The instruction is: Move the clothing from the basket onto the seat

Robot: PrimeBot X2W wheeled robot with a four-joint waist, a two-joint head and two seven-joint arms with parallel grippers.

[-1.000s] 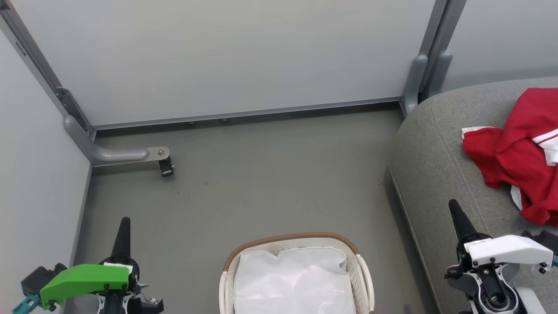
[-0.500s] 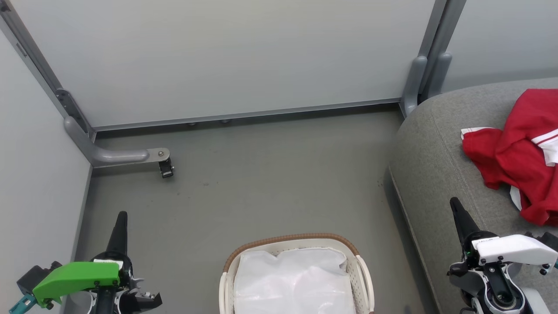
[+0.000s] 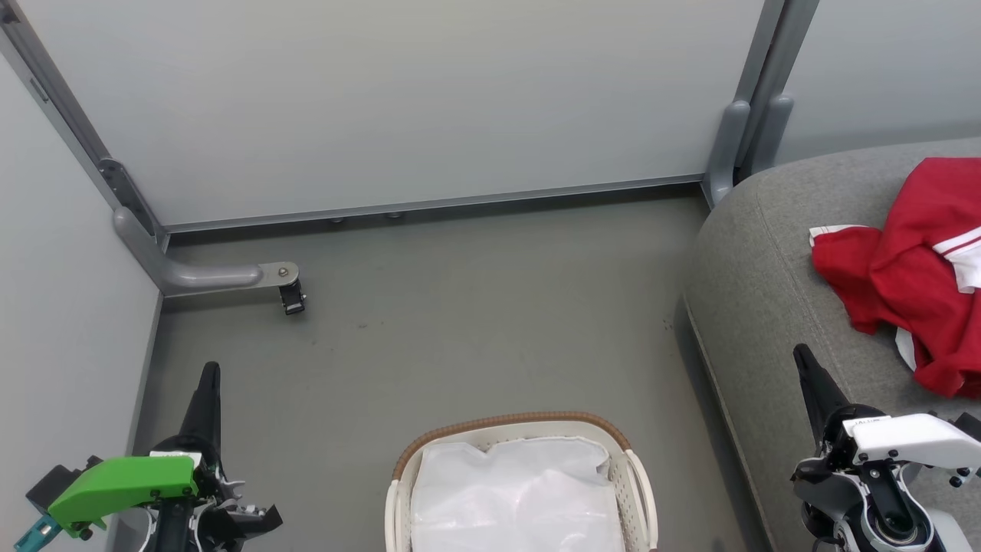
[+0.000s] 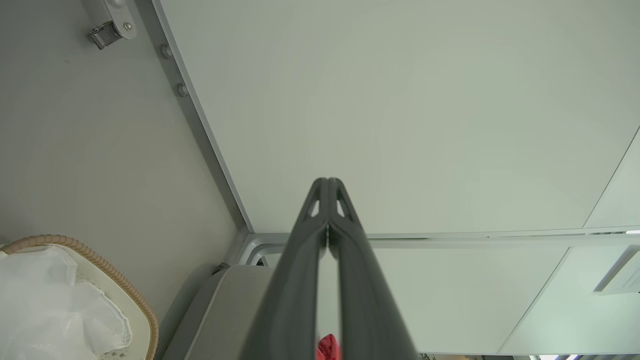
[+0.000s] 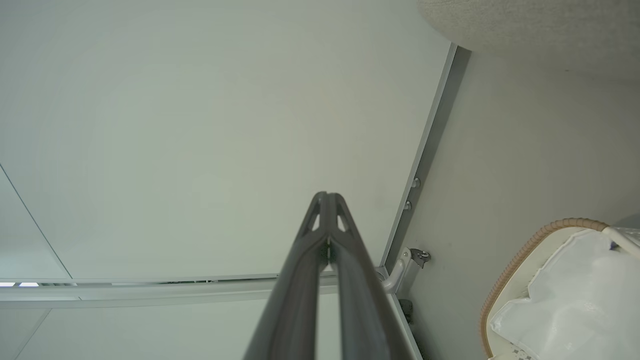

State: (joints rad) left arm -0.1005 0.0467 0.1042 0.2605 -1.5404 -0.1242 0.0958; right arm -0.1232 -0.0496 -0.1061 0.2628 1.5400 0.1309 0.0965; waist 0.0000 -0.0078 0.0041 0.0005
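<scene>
The red clothing point(image 3: 916, 276) with white trim lies crumpled on the grey seat point(image 3: 766, 261) at the right. A sliver of the red clothing point(image 4: 327, 348) peeks between my left fingers in the left wrist view. The white basket point(image 3: 636, 475) with a brown woven rim stands on the floor at bottom centre, holding a white liner point(image 3: 513, 498). My left gripper point(image 3: 208, 370) is shut and empty, left of the basket. My right gripper point(image 3: 802, 353) is shut and empty over the seat's front edge, below and left of the clothing. Both wrist views show fingers pressed together: the left gripper point(image 4: 327, 181), the right gripper point(image 5: 327, 195).
Pale partition walls point(image 3: 398, 100) close off the back and left. A grey bracket foot with a caster point(image 3: 290, 291) juts onto the grey floor point(image 3: 460, 330) at the left. Another grey post point(image 3: 728, 146) stands at the back corner by the seat.
Both grippers have shifted slightly: the left fingertip rose a little and moved left, the right one rose a little. Basket, clothing and seat have stayed put.
</scene>
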